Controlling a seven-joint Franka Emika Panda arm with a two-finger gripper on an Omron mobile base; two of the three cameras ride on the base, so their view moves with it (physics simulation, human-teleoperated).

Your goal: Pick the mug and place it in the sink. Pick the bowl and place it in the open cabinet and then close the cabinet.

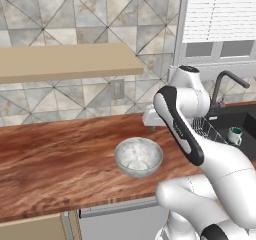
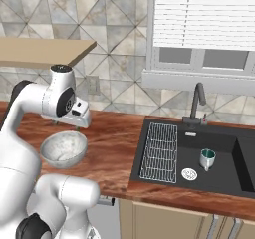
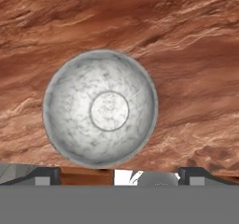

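The bowl (image 3: 100,108) sits upright, mouth up, on the wooden counter (image 3: 186,55); being round, it has no long axis. In the hand view it fills the frame's centre, directly above the gripper (image 3: 119,175) (fingertips spread wide at the bottom corners, nothing between them). The mug (image 2: 207,158) stands in the sink (image 2: 219,142), right of frame.

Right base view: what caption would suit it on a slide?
Green-and-white mug upright in black sink; mottled grey stone-like bowl waits on wooden counter.
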